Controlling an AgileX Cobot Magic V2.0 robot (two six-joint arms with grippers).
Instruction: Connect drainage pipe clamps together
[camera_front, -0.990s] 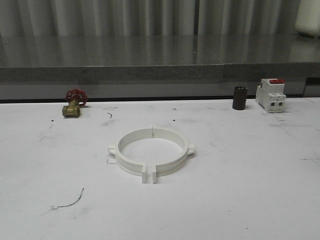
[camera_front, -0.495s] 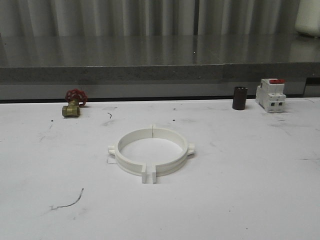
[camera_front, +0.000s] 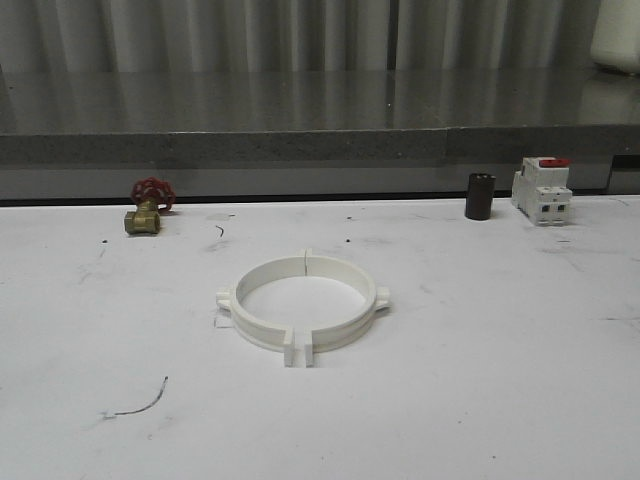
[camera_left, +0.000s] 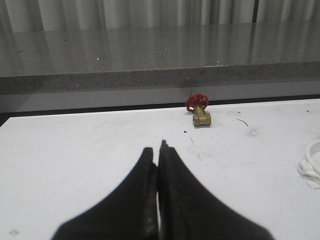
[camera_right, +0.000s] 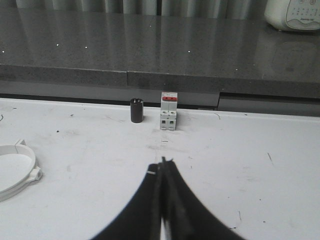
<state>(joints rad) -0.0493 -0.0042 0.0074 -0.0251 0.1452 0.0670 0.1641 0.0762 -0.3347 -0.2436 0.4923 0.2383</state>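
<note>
Two white drainage pipe clamps lie flat in the middle of the table, set face to face as one ring: the left half (camera_front: 248, 313) and the right half (camera_front: 356, 300). Their far ends meet; a narrow gap stays between the near flanges (camera_front: 298, 348). The left wrist view catches part of the ring (camera_left: 311, 164), the right wrist view another part (camera_right: 17, 170). My left gripper (camera_left: 157, 147) is shut with nothing in it, over bare table well to the left of the ring. On the ring's right, my right gripper (camera_right: 162, 164) is shut and empty too.
A brass valve with a red handwheel (camera_front: 146, 210) sits at the back left. A dark cylinder (camera_front: 479, 196) and a white breaker with a red top (camera_front: 541, 190) stand at the back right. A grey stone ledge (camera_front: 320, 145) runs behind the table. A thin dark mark is on the table front left.
</note>
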